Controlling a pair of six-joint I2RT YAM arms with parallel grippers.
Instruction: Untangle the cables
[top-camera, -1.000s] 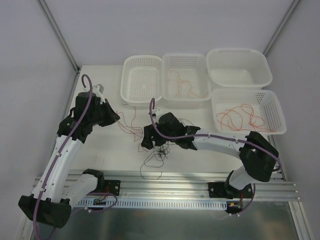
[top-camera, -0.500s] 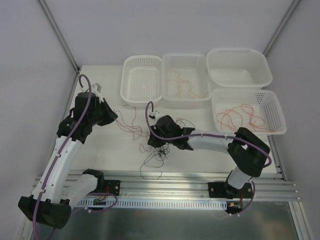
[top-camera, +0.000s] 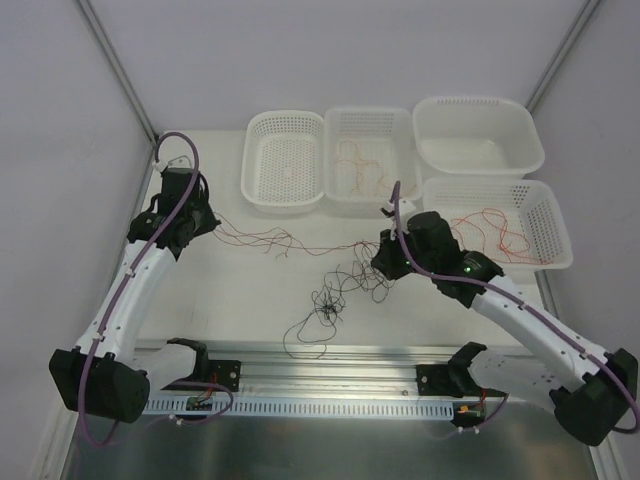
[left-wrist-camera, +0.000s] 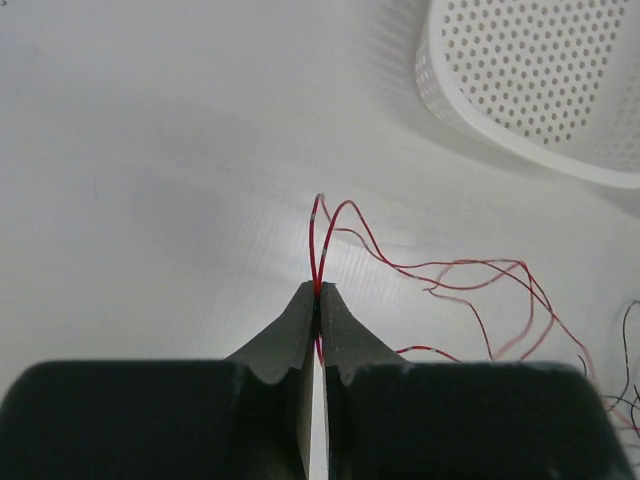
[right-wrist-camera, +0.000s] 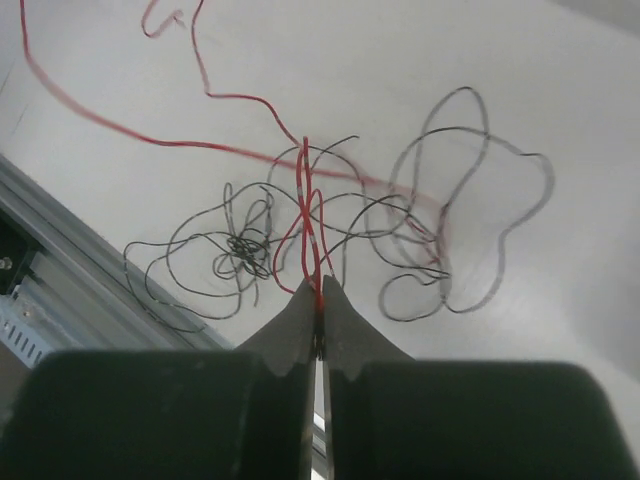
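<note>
The left gripper (left-wrist-camera: 317, 296) and right gripper (right-wrist-camera: 318, 298) each clamp 1 red cable (top-camera: 310, 246) stretched between them; black cables (top-camera: 326, 300) lie tangled on the surface (top-camera: 230, 295).

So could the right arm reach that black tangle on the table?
Probably yes: the black tangle lies on the table close to the right gripper with nothing between, though its jaws are shut on a red cable.
</note>
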